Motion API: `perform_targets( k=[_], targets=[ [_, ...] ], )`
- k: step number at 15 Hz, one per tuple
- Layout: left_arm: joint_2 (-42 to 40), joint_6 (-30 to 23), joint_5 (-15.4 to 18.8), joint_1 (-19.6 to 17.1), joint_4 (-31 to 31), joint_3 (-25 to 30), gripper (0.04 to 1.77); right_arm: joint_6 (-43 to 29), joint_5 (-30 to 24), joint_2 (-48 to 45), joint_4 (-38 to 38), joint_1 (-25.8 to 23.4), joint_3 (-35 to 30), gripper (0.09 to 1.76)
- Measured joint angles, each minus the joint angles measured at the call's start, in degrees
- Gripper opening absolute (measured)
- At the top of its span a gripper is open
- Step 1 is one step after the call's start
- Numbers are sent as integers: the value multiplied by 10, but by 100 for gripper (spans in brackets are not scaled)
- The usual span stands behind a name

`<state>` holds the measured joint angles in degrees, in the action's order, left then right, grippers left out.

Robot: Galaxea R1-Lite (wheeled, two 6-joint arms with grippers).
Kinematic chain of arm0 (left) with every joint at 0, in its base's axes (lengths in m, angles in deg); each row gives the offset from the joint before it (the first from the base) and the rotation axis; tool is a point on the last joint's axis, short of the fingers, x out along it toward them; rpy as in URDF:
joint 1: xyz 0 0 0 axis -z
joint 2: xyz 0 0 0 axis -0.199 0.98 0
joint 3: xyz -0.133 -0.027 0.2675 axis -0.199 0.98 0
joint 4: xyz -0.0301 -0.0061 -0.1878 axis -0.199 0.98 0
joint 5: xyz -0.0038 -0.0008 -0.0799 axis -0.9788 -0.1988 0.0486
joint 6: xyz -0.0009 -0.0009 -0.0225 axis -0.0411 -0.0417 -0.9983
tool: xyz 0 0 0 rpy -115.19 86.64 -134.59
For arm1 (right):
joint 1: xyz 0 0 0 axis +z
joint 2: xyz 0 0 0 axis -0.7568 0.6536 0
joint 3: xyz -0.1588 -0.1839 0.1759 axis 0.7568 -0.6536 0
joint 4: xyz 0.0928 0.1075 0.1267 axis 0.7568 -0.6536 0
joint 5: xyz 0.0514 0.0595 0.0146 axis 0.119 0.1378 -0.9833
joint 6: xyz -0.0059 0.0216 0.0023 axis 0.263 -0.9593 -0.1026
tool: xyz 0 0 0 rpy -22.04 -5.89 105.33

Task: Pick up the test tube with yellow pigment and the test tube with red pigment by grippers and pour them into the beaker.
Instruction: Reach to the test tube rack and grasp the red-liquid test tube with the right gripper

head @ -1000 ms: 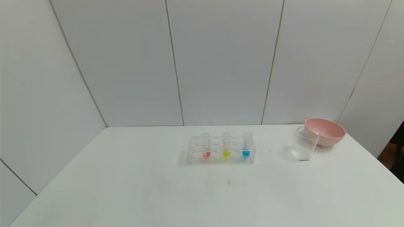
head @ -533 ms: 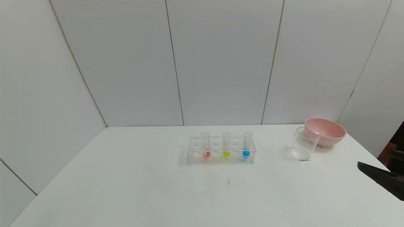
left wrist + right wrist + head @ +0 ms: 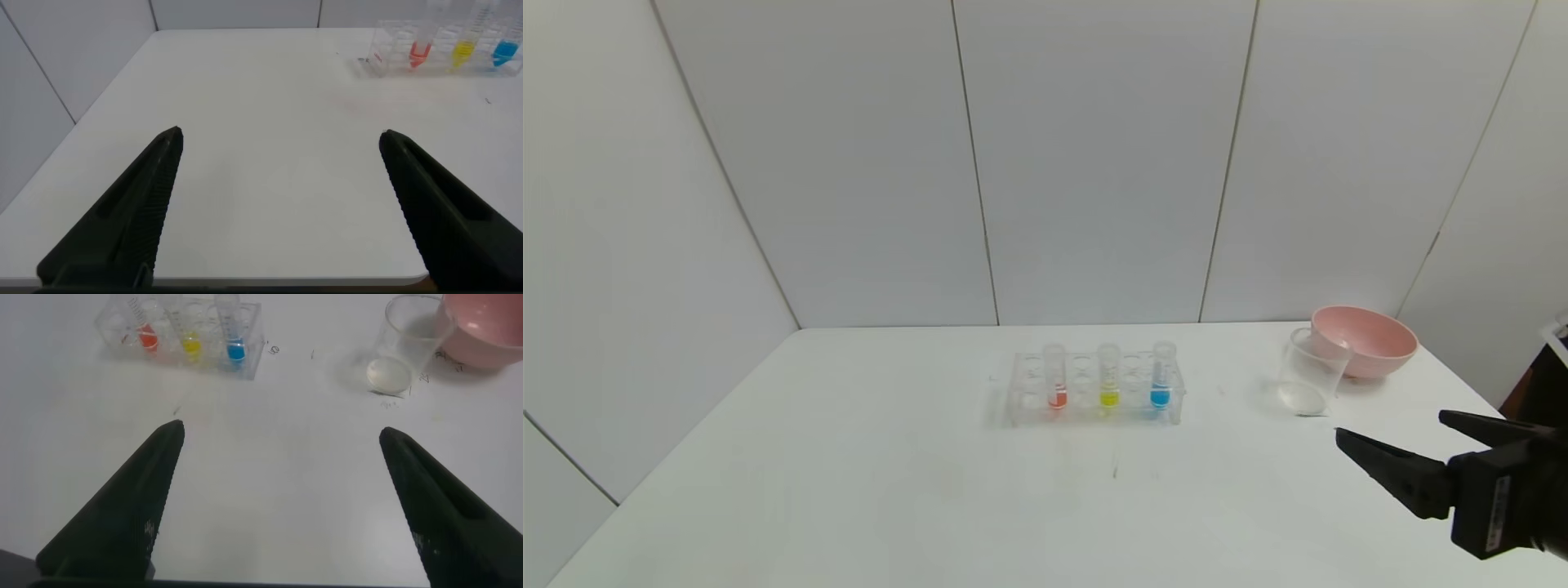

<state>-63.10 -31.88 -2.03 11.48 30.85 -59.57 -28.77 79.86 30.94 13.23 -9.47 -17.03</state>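
Observation:
A clear tube rack (image 3: 1094, 388) stands mid-table and holds three tubes upright. The test tube with red pigment (image 3: 1055, 376) is at its left, the test tube with yellow pigment (image 3: 1108, 376) in the middle, a blue-liquid tube (image 3: 1162, 374) at the right. The beaker (image 3: 1309, 371) stands to the right, touching or just in front of a pink bowl. My right gripper (image 3: 1390, 429) is open and empty over the table's front right, short of the beaker. My left gripper (image 3: 279, 137) is open and empty near the table's front left, out of the head view.
The pink bowl (image 3: 1368, 339) sits behind the beaker at the back right corner. The white table (image 3: 890, 474) is bounded by white wall panels at the back and left. The rack (image 3: 181, 331) and beaker (image 3: 409, 347) show in the right wrist view.
My right gripper has come into the head view from the right edge and moved leftward over the table. The tubes, beaker and bowl have not moved.

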Motion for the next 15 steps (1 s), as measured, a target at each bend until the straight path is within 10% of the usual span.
perform_targets(
  k=[15],
  targets=[
    [0, 0, 0, 0, 0, 0, 172, -87, 93, 344, -38, 165, 271, 171]
  ],
)
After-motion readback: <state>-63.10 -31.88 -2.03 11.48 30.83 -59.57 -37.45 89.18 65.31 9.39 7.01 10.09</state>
